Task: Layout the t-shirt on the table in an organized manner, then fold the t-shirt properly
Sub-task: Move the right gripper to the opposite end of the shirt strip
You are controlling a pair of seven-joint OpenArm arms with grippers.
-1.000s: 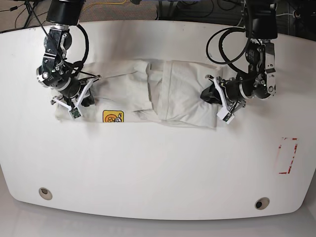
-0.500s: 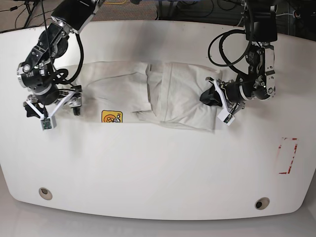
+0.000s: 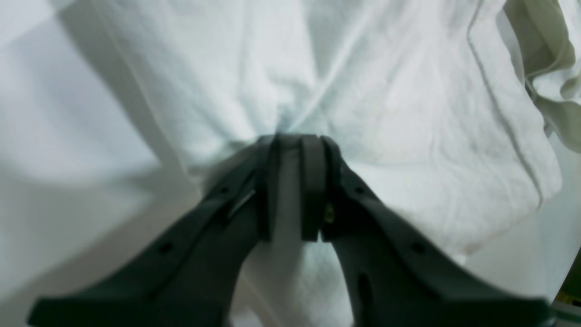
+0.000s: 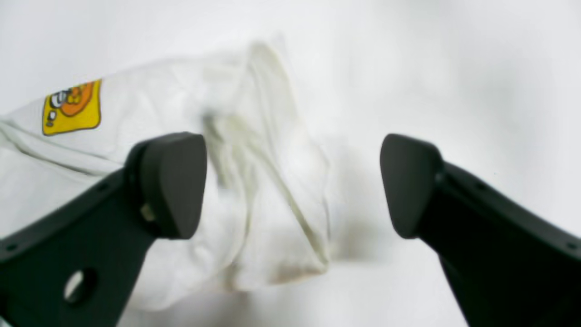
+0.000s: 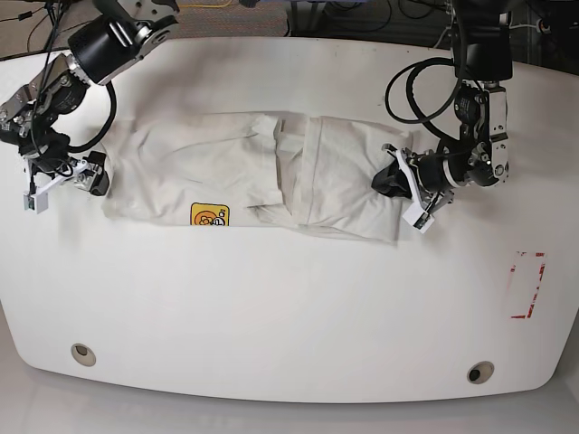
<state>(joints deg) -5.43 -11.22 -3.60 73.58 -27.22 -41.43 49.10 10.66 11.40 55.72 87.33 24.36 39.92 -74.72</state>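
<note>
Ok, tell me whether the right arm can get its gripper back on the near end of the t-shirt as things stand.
Probably yes. The right gripper is open and empty, with the t-shirt end lying flat on the table right ahead of its jaws and nothing between. The left gripper pinches the far end, well clear of it.

2 black arms [image 5: 477,99], looped cables, white brackets.

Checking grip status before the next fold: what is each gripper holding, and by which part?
The left gripper pinches the t-shirt at its end edge. The right gripper stands open, holding nothing.
</note>
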